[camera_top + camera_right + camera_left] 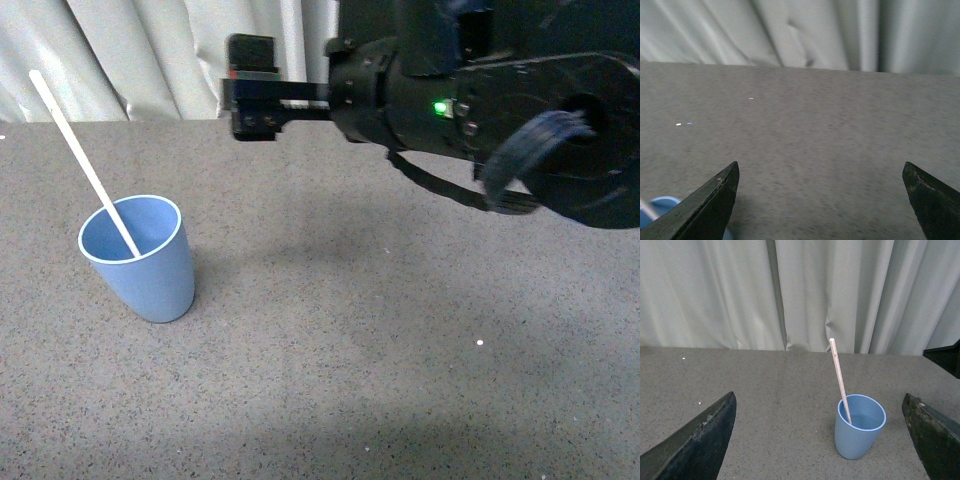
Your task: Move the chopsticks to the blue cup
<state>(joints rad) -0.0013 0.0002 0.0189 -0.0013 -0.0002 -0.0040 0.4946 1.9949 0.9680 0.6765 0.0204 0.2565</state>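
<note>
The blue cup (142,258) stands upright on the grey table at the left in the front view. The pale chopstick (80,160) stands in it, leaning to the back left, its top well above the rim. My right gripper (245,95) is open and empty, held above the table to the right of and behind the cup. In the right wrist view (822,200) only a bit of the cup's rim (660,206) shows. My left gripper (822,440) is open and empty, facing the cup (860,427) and chopstick (839,375) from a distance. It is out of the front view.
The grey speckled table (350,330) runs back to a pale curtain (150,50). The right arm's black body (500,100) fills the upper right of the front view. A dark part of it shows at the edge of the left wrist view (946,357).
</note>
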